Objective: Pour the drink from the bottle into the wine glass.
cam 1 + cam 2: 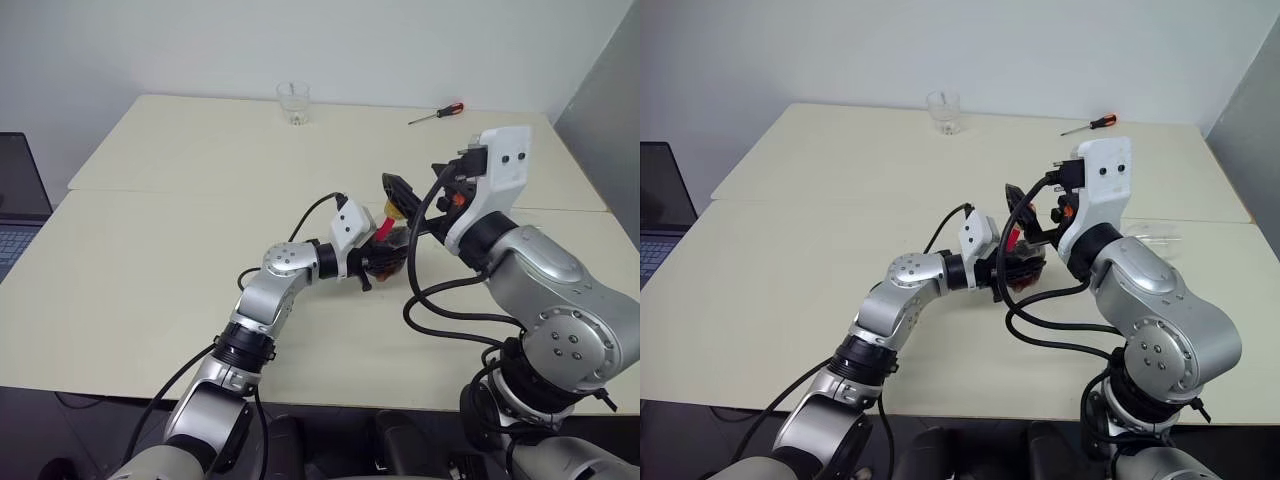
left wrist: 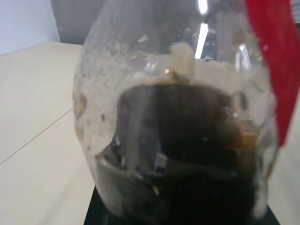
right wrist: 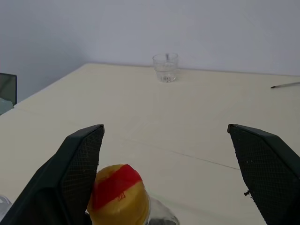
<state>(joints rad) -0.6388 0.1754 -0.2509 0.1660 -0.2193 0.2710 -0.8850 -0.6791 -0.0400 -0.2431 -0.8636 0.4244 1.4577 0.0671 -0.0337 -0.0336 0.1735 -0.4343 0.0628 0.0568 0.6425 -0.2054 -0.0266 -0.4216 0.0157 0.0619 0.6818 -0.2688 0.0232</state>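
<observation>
The bottle (image 1: pixel 385 252) sits just above the counter (image 1: pixel 150 250) at its middle, clamped round the belly by the closed left gripper (image 1: pixel 375 262), which reaches in level from the robot's left. Its long axis tilts, the red-and-yellow cap (image 3: pixel 117 192) leaning up toward the right gripper (image 3: pixel 173 173), whose fingers stand wide apart and empty, one on each side of the cap and close to it. The drink (image 2: pixel 187 154) fills the lower belly. That makes the right arm the nearer one for the cap, which appears to be on, though the wrist view is partial. The wine glass (image 1: pixel 1155 235) seems to lie just beyond the right forearm.
</observation>
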